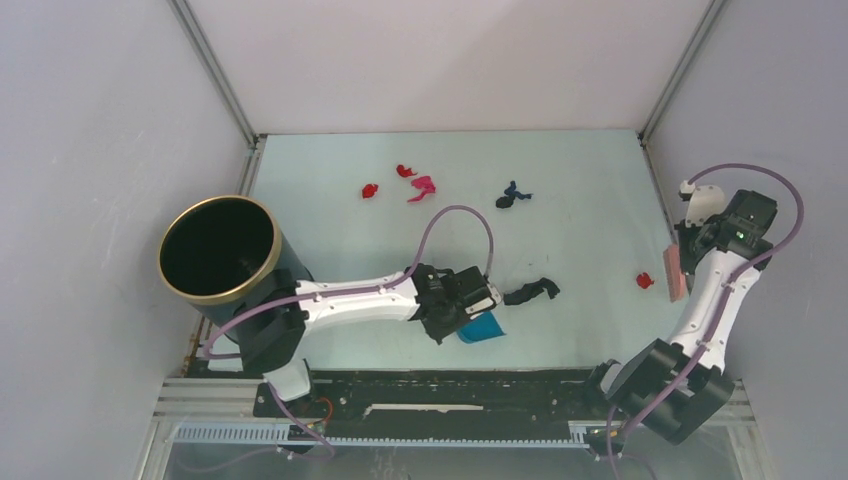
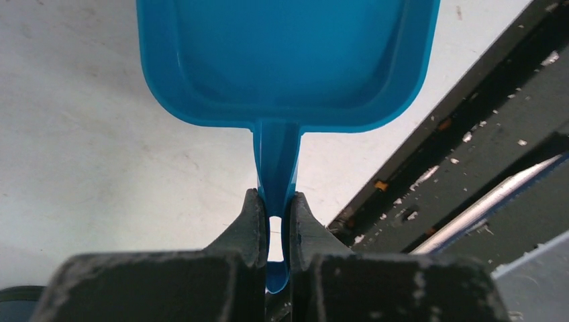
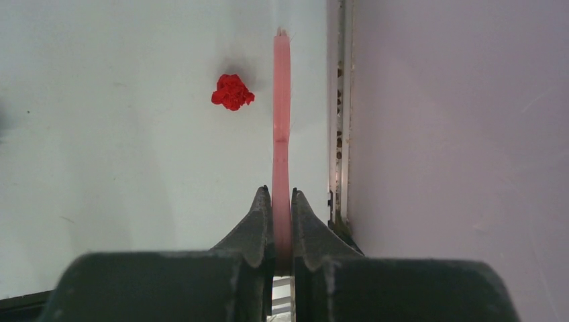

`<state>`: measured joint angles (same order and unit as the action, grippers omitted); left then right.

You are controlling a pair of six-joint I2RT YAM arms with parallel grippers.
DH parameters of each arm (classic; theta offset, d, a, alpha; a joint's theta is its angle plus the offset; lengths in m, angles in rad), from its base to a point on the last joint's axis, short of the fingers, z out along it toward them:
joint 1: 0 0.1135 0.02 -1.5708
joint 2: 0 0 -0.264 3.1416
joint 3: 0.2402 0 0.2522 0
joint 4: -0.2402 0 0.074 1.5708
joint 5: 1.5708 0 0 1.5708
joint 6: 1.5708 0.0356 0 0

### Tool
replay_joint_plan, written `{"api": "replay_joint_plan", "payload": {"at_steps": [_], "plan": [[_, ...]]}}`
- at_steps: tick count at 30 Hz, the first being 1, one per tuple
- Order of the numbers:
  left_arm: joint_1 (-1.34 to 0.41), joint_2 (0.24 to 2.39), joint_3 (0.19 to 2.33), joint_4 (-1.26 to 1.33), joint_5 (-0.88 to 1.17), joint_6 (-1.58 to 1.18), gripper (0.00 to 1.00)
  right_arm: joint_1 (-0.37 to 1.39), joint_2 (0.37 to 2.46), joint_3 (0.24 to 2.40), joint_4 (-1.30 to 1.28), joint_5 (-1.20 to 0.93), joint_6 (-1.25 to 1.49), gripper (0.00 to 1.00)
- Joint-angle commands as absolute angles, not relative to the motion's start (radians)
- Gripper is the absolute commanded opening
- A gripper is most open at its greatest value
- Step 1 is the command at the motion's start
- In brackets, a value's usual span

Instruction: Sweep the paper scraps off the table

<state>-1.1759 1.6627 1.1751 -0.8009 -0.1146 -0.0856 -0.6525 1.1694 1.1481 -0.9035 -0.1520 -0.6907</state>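
My left gripper (image 1: 462,318) is shut on the handle of the blue dustpan (image 1: 481,329), near the front middle of the mint-green table (image 1: 580,330); the pan (image 2: 285,60) is empty and held over the table. My right gripper (image 1: 690,262) is shut on the pink hand brush (image 1: 674,272) beside the right wall; the brush (image 3: 281,127) shows edge-on. A red scrap (image 1: 645,281) lies just left of the brush, also in the right wrist view (image 3: 232,92). A black scrap (image 1: 531,292) lies right of the dustpan. Red scraps (image 1: 370,190), a magenta one (image 1: 423,187) and dark blue ones (image 1: 512,194) lie further back.
A tall black bin with a gold rim (image 1: 218,250) stands at the table's left edge. Grey-white walls bound the table on three sides. The black rail (image 1: 450,385) runs along the front, seen also in the left wrist view (image 2: 470,154).
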Motion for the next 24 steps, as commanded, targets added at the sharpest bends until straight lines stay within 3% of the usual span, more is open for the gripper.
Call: {"api": "replay_joint_plan", "payload": {"at_steps": [1, 7, 24], "plan": [[-1.180, 1.714, 1.281, -0.830, -0.018, -0.061, 0.00, -0.601, 1.231, 1.179, -0.870, -0.113, -0.655, 0.00], [-1.180, 1.810, 1.348, -0.826, -0.133, -0.144, 0.00, -0.478, 1.272, 1.180, -0.907, -0.152, -0.567, 0.00], [-1.135, 1.819, 1.310, -0.721, -0.099, -0.124, 0.00, 0.130, 1.309, 1.180, -0.999, -0.313, -0.371, 0.00]]}}
